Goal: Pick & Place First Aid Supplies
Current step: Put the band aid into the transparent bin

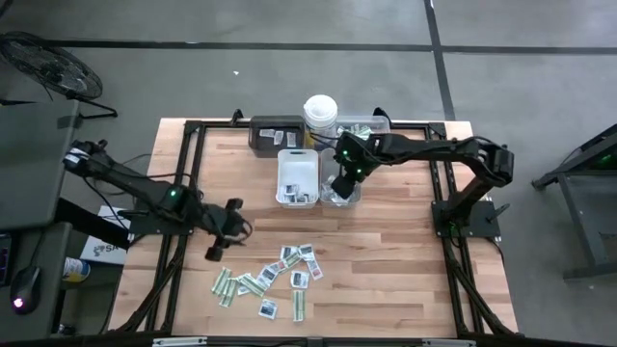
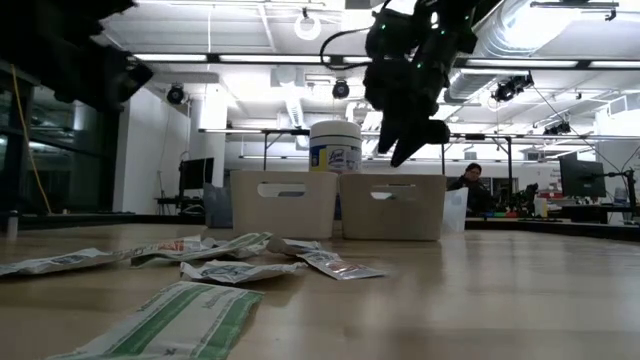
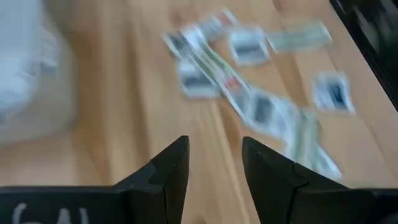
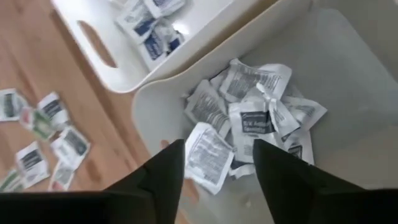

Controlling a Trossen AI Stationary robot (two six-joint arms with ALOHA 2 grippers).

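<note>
The first aid supplies, white sachets and pale-green strips [image 1: 270,280], lie scattered flat on the wooden table near its front edge; they also show in the low view [image 2: 215,250]. More white sachets [image 4: 249,115] lie heaped in a clear tray [image 1: 339,193], and a few in the white tray [image 1: 297,176] beside it. My right gripper [image 4: 217,149] hovers open above the clear tray, fingers pointing down, several sachets [image 4: 206,155] lying in the tray below the gap. My left gripper [image 3: 214,149] stands open over bare wood, just left of the scattered pile [image 3: 249,81], with nothing between its fingers.
A tall white canister [image 1: 320,114], a dark tray [image 1: 275,133] and another tray [image 1: 364,127] stand at the table's far edge. A black frame [image 1: 188,173] borders the table. There is bare wood to the right of the pile [image 1: 395,260].
</note>
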